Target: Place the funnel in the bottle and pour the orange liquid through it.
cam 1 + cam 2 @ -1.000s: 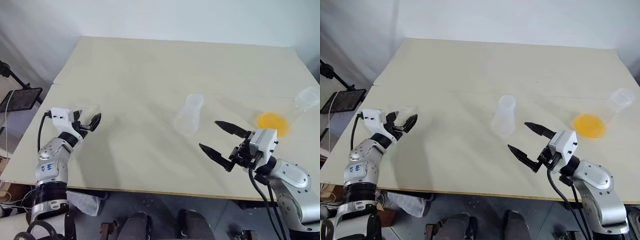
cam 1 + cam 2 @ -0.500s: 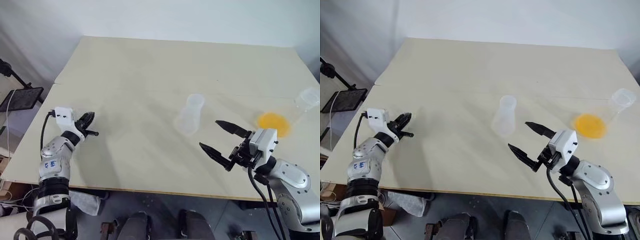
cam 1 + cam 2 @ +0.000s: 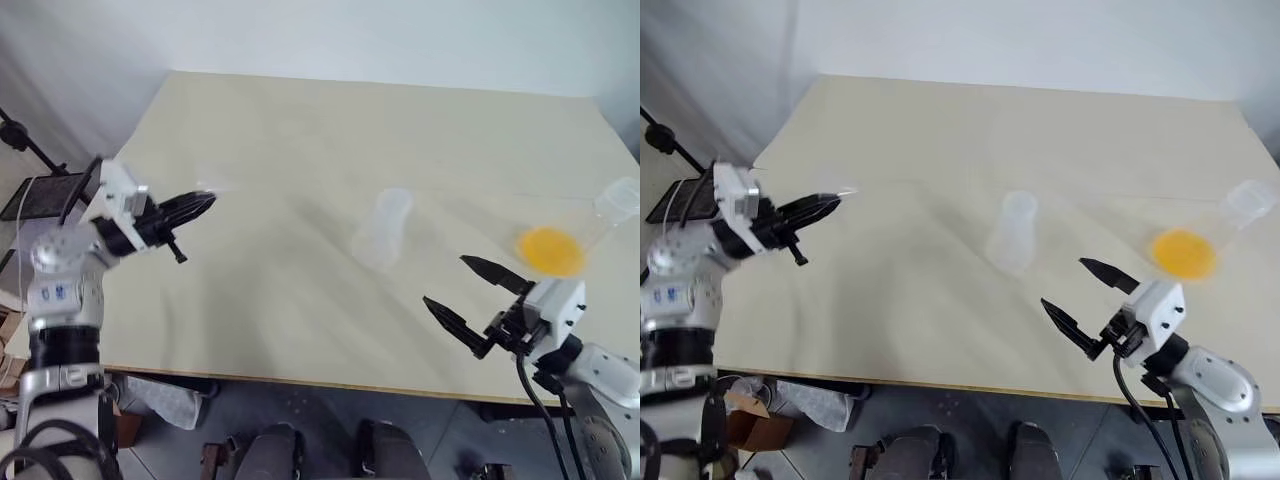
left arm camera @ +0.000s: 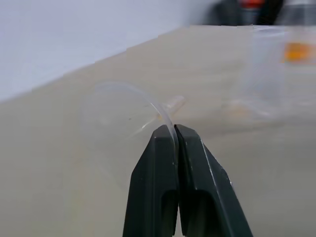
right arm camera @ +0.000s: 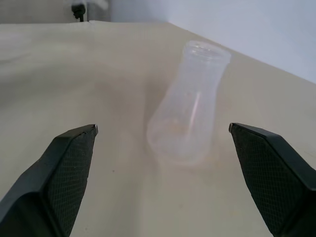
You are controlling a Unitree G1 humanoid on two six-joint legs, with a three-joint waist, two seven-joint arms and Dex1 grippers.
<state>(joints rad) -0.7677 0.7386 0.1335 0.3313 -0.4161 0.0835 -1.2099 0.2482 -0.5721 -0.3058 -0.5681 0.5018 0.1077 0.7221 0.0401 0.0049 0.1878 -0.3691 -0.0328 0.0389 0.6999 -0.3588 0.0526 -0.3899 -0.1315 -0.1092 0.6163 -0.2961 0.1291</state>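
With the left gripper (image 4: 169,129) pinching the funnel (image 4: 129,106) rim and the right gripper (image 5: 163,133) spread empty, seat its spout squarely in the bottle (image 5: 190,101) neck.

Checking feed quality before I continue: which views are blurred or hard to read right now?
Left eye view: the left gripper is smeared by motion. Left wrist view: funnel sharp at the fingertips, the background soft. Right wrist view: bottle in fair focus, nearly blending into the table.
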